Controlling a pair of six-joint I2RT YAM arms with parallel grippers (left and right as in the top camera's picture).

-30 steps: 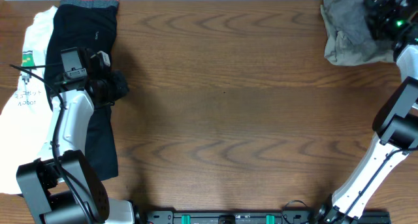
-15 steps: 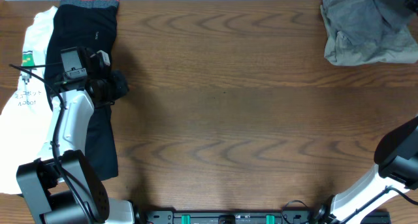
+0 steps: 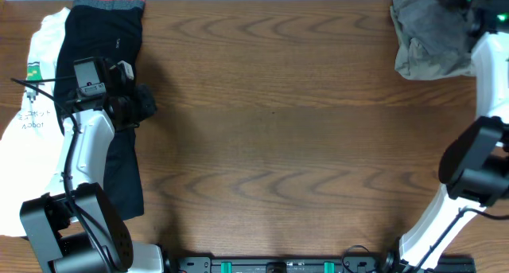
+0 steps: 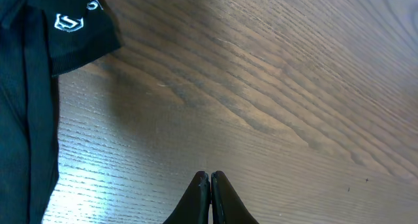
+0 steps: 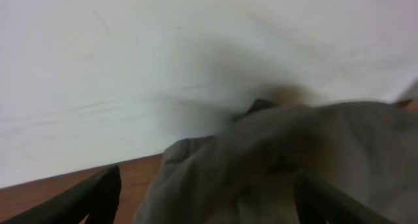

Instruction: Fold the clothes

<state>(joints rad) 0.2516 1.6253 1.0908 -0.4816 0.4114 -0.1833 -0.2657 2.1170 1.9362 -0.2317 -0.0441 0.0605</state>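
Note:
A crumpled grey-olive garment (image 3: pixel 429 36) lies at the table's far right corner; it fills the lower part of the right wrist view (image 5: pixel 274 165). My right gripper (image 3: pixel 469 1) hovers over its far edge, jaws wide open (image 5: pixel 209 198) with the cloth below and beyond them, not gripped. A folded black garment (image 3: pixel 103 74) with a red waistband lies at the far left on a white printed shirt (image 3: pixel 28 106). My left gripper (image 3: pixel 143 104) hovers at the black garment's right edge, shut and empty (image 4: pixel 210 188) over bare wood. The black cloth with a white logo (image 4: pixel 65 25) shows at upper left in the left wrist view.
The brown wooden table (image 3: pixel 286 146) spreads between the two piles. A white wall (image 5: pixel 163 54) stands just behind the table's far edge. A black rail (image 3: pixel 278 265) runs along the near edge.
The right arm swung out past the table's far right edge, then came back over the grey garment's top corner. The left arm has not moved.

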